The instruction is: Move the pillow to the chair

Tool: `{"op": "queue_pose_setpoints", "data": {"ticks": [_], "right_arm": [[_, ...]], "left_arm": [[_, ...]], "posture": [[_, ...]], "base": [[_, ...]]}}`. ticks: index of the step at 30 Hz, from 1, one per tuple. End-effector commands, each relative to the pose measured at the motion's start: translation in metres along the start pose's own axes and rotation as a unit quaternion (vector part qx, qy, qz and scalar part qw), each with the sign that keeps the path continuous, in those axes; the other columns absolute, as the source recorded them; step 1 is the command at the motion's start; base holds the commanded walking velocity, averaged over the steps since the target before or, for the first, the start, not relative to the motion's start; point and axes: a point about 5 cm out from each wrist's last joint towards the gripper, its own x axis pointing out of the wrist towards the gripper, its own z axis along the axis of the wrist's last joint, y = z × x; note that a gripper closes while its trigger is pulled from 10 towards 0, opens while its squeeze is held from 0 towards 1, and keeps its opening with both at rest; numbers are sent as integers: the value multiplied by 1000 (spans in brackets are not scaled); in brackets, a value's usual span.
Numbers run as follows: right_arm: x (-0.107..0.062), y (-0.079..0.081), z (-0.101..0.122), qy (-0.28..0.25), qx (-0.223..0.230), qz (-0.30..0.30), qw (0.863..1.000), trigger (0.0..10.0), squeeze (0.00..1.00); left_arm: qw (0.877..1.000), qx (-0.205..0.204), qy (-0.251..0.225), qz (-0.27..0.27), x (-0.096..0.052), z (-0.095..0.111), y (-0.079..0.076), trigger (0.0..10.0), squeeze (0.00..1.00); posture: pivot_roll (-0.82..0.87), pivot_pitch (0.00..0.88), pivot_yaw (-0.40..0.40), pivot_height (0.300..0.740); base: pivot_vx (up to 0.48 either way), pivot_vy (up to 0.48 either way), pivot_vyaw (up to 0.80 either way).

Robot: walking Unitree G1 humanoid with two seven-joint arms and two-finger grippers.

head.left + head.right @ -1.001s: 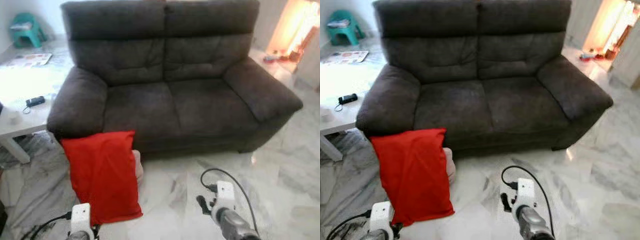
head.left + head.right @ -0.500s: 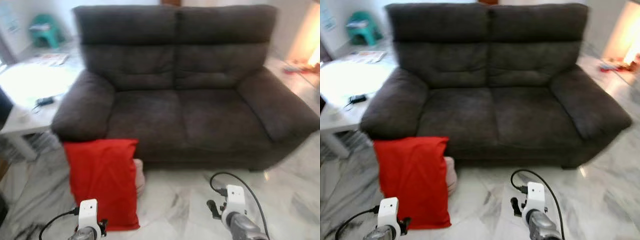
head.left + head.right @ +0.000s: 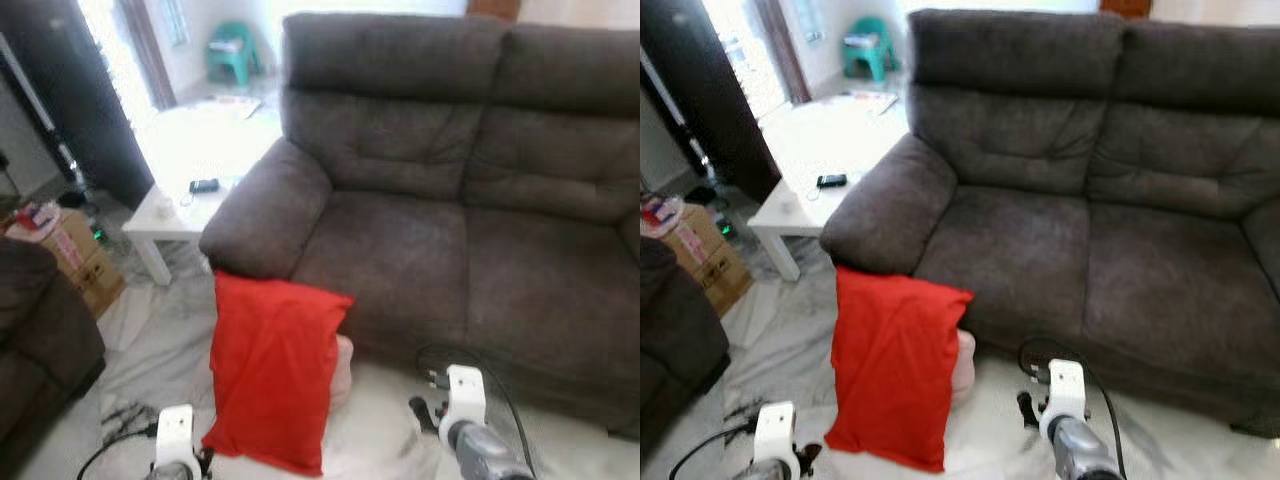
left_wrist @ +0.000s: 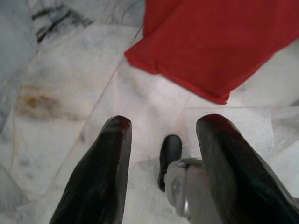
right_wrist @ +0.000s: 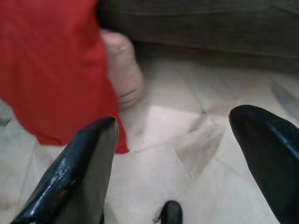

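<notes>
A red pillow (image 3: pixel 272 372) stands on the marble floor, leaning against the front of the dark grey sofa (image 3: pixel 440 230) below its left armrest. Its lower edge appears in the left wrist view (image 4: pixel 210 42) and its side in the right wrist view (image 5: pixel 51 70). My left gripper (image 4: pixel 163 140) hangs open above the bare floor just short of the pillow's bottom corner. My right gripper (image 5: pixel 187 135) is open too, low over the floor to the right of the pillow. A pale pink thing (image 5: pixel 122 70) lies behind the pillow at the sofa's base.
A white low table (image 3: pixel 185 180) with a small black device (image 3: pixel 204 185) stands left of the sofa. A cardboard box (image 3: pixel 72 255) and a dark armchair (image 3: pixel 35 340) are at the far left. A teal plastic stool (image 3: pixel 232 50) stands at the back.
The whole picture has swung to the left: the sofa and pillow now sit further right, and the box, armchair and dark doorway have come into sight. Both grippers stay low and open.
</notes>
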Motion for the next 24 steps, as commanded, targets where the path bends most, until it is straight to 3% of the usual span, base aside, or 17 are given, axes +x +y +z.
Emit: {"op": "queue_pose_setpoints", "data": {"ticks": [1,9,18,24], "right_arm": [[0,-2,-1,2,6,-4,1000,10000,0],[-1,-3,-2,3,12,-13,1000,10000,0],[-1,-3,-3,5,13,-14,1000,10000,0],[-1,-3,-2,2,9,-17,1000,10000,0]], "left_arm": [[1000,-2,3,2,0,0,1,10000,0],[1000,-2,4,2,0,0,1,10000,0],[1000,-2,4,2,0,0,1,10000,0],[1000,-3,4,1,0,-1,1,10000,0]], "posture": [[33,0,-28,740],[35,1,-28,740],[34,3,-27,740],[34,3,-27,740]], "base": [[262,0,0],[258,0,0],[260,0,-800],[259,0,0]]}}
